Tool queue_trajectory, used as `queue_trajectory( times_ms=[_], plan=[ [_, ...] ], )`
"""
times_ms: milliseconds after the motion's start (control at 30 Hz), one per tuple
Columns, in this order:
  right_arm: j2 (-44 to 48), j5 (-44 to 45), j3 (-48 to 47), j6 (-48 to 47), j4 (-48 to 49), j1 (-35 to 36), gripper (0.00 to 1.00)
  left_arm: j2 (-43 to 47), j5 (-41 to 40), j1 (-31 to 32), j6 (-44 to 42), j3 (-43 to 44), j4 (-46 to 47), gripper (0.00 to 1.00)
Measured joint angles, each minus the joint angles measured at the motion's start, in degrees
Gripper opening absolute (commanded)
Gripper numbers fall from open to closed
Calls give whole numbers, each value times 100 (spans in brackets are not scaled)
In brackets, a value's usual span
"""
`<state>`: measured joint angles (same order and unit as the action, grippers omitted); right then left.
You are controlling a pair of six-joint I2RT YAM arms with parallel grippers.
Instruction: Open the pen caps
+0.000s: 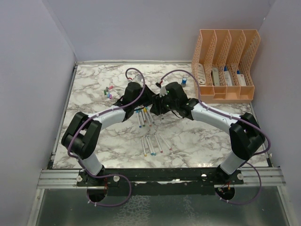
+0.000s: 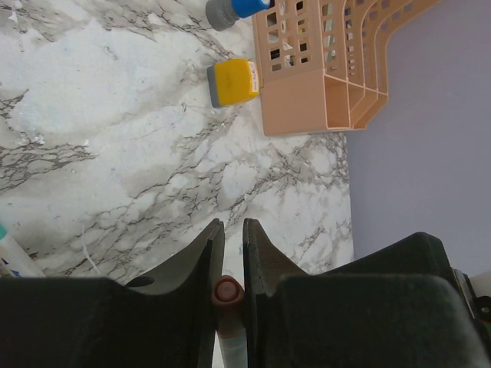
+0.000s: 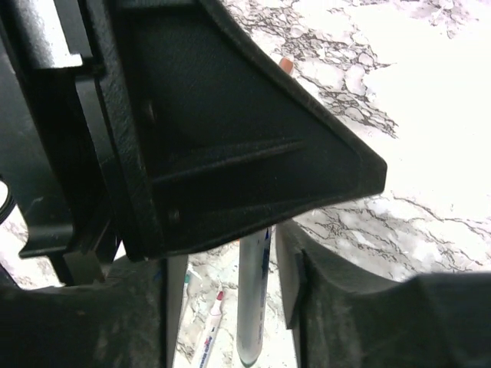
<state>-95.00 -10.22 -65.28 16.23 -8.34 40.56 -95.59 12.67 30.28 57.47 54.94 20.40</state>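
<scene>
While held above the worktop, a pen sits clenched between the left fingers.
Its reddish end lies just inside their tips. The right fingers flank a white barrel. They do not press it yet, and the left wrist's black housing fills much of that view. Loose pens lie towards the near edge, caps to the left, and a peach file rack far right.
</scene>
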Motion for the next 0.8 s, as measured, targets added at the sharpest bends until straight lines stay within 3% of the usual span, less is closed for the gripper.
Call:
queue_trajectory(
  times_ms=[433,800],
  plan=[
    [0,208,0,31,31,-37,3,57,-7,48,140,-37,138,0],
    [2,214,-37,15,-114,-39,1,57,-11,61,146,-28,87,0]
  ],
)
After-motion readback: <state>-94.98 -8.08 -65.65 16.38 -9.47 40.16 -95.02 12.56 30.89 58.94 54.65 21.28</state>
